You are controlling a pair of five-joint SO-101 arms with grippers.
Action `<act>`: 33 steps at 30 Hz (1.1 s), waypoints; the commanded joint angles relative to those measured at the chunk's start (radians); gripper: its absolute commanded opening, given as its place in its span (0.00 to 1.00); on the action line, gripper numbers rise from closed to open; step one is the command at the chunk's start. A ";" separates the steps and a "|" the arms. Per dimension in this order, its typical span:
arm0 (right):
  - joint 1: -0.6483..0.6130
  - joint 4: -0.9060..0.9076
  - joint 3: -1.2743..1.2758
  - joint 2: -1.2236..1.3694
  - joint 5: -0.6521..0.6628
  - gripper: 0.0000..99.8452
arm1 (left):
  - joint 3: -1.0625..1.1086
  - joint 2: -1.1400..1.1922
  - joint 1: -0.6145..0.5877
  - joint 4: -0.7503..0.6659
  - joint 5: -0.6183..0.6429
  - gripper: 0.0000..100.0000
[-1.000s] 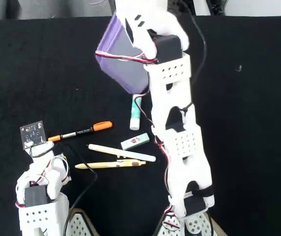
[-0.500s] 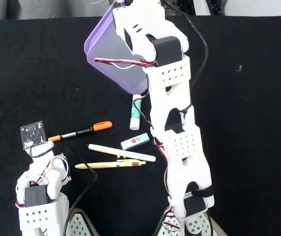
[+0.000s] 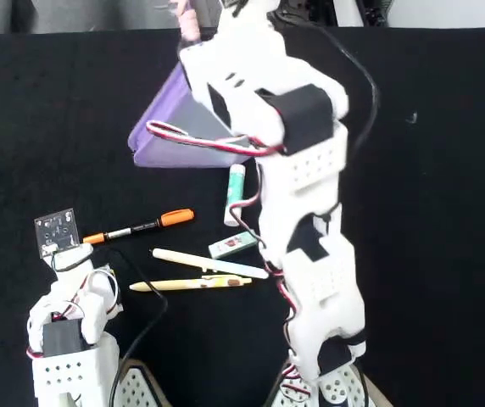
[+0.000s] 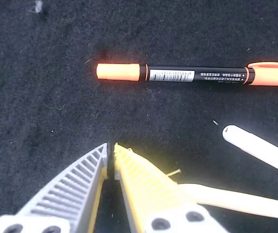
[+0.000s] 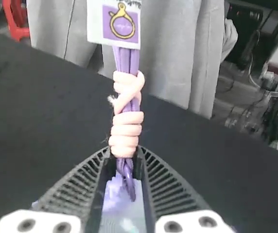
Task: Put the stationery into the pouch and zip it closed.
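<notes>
1. The left tool (image 4: pixel 111 149) points down at the black worktop (image 3: pixel 429 212), its jaws pressed together on nothing.
2. Just beyond it lie a yellow pen (image 3: pixel 193 284), a white pen (image 3: pixel 210 263) and an orange marker (image 3: pixel 141 226).
3. Farther on are an eraser (image 3: pixel 232 244) and a glue stick (image 3: pixel 235 193).
4. Farthest, the right tool (image 5: pixel 124 158) is clamped on the pink cord (image 5: pixel 125 121) of the purple pouch (image 3: pixel 170 136), which hangs tilted above the worktop.
</notes>
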 commanded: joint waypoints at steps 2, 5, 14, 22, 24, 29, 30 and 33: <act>0.012 0.041 -0.013 -0.114 0.167 0.01 | 0.022 0.005 0.004 0.003 0.005 0.03; 0.011 0.041 -0.012 -0.134 0.215 0.01 | 0.022 0.005 0.004 0.003 0.005 0.03; 0.009 0.043 0.174 -0.262 0.227 0.01 | 0.022 0.005 0.004 0.003 0.005 0.03; 0.009 0.038 0.696 -0.579 0.222 0.01 | 0.022 0.005 0.004 0.003 0.005 0.03; 0.009 0.037 0.803 -0.648 0.222 0.01 | 0.022 0.005 0.004 0.003 0.005 0.03; -0.025 0.035 1.053 -0.809 0.229 0.01 | 0.022 0.005 0.004 0.003 0.005 0.03; -0.043 0.035 1.102 -0.839 0.229 0.01 | 0.022 0.005 0.004 0.003 0.005 0.03; -0.129 0.034 1.218 -0.915 0.229 0.01 | 0.022 0.005 0.004 0.003 0.005 0.03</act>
